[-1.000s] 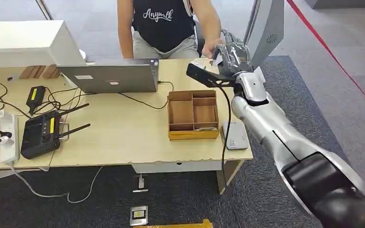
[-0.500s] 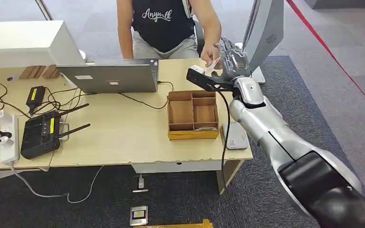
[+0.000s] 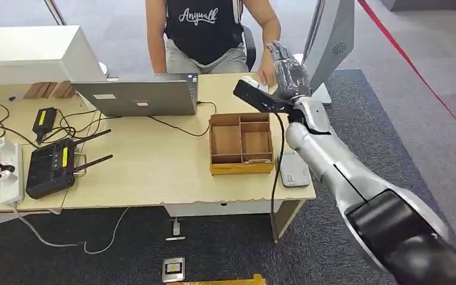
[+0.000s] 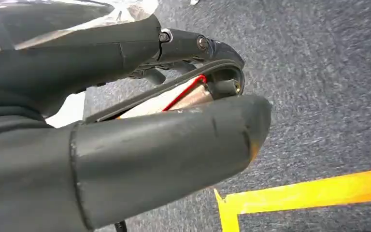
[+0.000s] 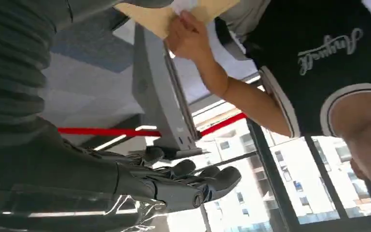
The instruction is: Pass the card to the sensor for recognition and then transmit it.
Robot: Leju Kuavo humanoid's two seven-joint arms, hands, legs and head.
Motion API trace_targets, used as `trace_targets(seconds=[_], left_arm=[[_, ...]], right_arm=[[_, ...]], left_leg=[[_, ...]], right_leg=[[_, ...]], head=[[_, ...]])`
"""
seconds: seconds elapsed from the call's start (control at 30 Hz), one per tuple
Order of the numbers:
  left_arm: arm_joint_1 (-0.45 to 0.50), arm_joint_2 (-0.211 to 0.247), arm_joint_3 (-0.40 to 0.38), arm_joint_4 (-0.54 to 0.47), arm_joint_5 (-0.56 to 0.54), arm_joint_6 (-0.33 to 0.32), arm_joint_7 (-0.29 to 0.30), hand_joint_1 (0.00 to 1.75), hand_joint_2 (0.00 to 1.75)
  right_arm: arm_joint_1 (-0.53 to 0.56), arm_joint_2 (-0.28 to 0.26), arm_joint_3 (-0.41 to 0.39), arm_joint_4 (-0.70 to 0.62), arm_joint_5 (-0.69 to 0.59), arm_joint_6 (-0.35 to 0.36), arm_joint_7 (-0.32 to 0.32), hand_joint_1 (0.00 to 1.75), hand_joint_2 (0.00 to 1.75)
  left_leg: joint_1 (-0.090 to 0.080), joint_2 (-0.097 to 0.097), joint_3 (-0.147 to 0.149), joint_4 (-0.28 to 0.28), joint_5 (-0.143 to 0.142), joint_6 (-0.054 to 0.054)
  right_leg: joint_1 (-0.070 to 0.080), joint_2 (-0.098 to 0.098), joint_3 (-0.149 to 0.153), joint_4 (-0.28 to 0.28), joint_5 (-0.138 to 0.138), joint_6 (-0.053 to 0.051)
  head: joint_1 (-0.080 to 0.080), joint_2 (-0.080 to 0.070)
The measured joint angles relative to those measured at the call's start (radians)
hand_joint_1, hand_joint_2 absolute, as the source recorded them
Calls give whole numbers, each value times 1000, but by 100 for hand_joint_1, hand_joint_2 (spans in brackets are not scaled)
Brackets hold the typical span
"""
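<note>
Bench (image 3: pixel 154 172): pale wood, on dark carpet.
Right hand (image 3: pixel 285 68): raised over the bench's far right corner, fingers extended and apart, holding nothing.
Card (image 5: pixel 183 6): white, in the person's hand (image 5: pixel 189 36).
Left hand (image 4: pixel 125 140): hangs above carpet; grip unclear.
</note>
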Motion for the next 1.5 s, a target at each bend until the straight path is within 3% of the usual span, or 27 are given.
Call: trace_targets(seconds=[0.2,0.37,0.57,0.73,1.03,1.3,1.5], left_arm=[[3,0,0,0,19,0,0,0,0],[6,3,0,0,28,0,3,0,0],[8,11,0,0,30,3,0,0,0],[8,12,0,0,27,5,-7,0,0],[7,12,0,0,14,4,-17,0,0],[5,13,0,0,8,0,-17,0,0],[5,13,0,0,3,-2,-18,0,0]], right_arm=[[69,4,-40,-105,-181,104,-73,0,175],[225,-53,-42,-312,-210,175,-23,0,175],[385,-149,-42,-531,-192,189,20,0,175],[471,-206,-45,-638,-175,183,50,0,175],[547,-260,-43,-721,-104,178,67,0,175],[556,-266,-24,-724,103,190,138,0,175],[554,-265,-12,-694,162,208,169,0,175]], left_leg=[[0,0,0,0,0,0],[0,0,1,0,0,0],[0,0,0,0,-1,0],[0,0,0,0,-1,0],[0,0,0,0,0,0],[0,0,0,0,0,0],[0,0,0,0,0,0]], right_leg=[[0,0,0,0,0,0],[0,0,0,-1,0,0],[0,0,0,-1,0,0],[0,0,0,-1,0,0],[0,0,0,-1,0,0],[0,0,0,-1,0,0],[0,0,0,-1,0,0]], head=[[0,0],[0,0],[0,0],[0,0],[0,0],[0,0],[0,0]])
